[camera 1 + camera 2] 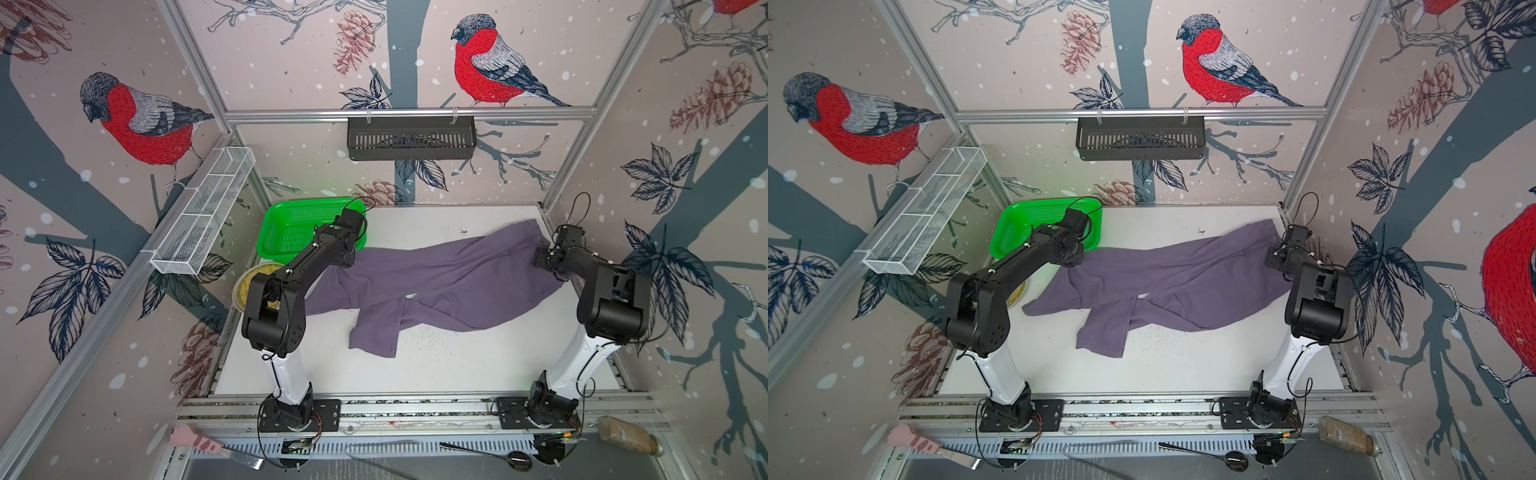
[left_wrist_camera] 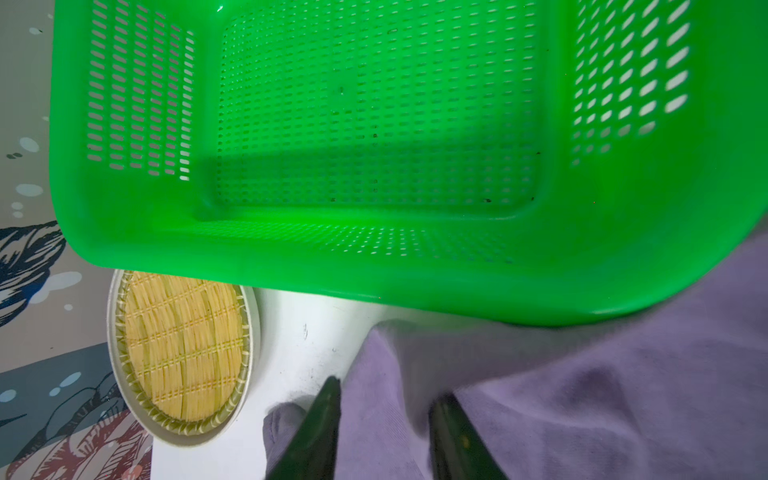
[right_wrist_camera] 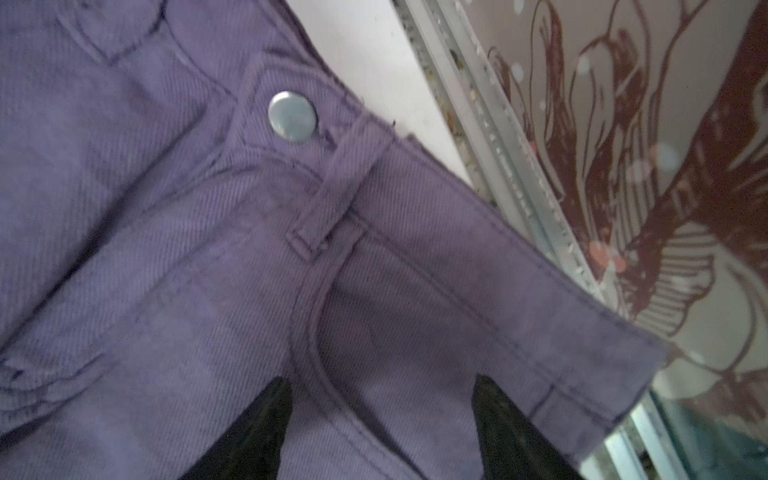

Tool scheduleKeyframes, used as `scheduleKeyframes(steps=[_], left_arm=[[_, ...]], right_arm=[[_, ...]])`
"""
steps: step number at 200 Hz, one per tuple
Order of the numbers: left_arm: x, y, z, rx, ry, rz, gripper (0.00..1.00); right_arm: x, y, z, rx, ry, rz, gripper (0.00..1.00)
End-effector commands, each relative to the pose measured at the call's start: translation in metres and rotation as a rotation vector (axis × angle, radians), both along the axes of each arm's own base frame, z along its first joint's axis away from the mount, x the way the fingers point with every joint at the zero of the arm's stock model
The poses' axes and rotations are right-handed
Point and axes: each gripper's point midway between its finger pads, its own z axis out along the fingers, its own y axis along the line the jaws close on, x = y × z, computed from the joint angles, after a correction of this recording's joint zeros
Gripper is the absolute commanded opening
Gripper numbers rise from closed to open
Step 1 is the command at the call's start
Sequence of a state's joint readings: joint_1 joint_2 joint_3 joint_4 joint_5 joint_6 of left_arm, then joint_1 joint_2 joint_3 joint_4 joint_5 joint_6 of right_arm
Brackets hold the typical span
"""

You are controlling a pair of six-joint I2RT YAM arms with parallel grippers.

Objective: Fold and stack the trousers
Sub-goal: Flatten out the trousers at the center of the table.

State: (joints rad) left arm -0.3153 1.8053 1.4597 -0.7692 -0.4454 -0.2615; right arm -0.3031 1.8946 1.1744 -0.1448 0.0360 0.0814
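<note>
Waistband button (image 3: 292, 115): right wrist only. Left end effector (image 2: 388, 388), right end effector (image 3: 381, 379) apart, empty.

In both top views the left arm (image 1: 299, 266) hides most of the woven plate (image 1: 243, 286) from you, and the wrist pictures' edges cut off the green basket (image 2: 374, 270) and the fingers of the left gripper (image 2: 388, 390) and right gripper (image 3: 381, 378).
</note>
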Motion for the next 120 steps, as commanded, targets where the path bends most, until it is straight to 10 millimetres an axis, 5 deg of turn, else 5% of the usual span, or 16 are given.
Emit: scheduleKeyframes(steps=[1, 19, 53, 88, 120], left_arm=[[-0.008, -0.005, 0.012, -0.049, -0.016, -0.027, 0.47], [-0.018, -0.006, 0.017, -0.073, -0.02, -0.038, 0.57], [-0.047, -0.013, 0.012, -0.178, -0.016, -0.044, 0.61], [-0.079, -0.025, -0.015, -0.305, 0.027, -0.048, 0.61], [-0.093, -0.036, -0.038, -0.351, 0.052, -0.053, 0.61]], right_arm=[[-0.007, -0.011, 0.011, -0.028, -0.041, -0.083, 0.77], [-0.016, -0.016, 0.012, -0.016, -0.056, -0.139, 0.84], [-0.03, -0.008, -0.008, 0.059, -0.032, -0.17, 0.85], [-0.042, 0.0, -0.026, 0.087, 0.004, -0.186, 0.82], [-0.047, -0.003, -0.023, 0.053, 0.001, -0.21, 0.82]])
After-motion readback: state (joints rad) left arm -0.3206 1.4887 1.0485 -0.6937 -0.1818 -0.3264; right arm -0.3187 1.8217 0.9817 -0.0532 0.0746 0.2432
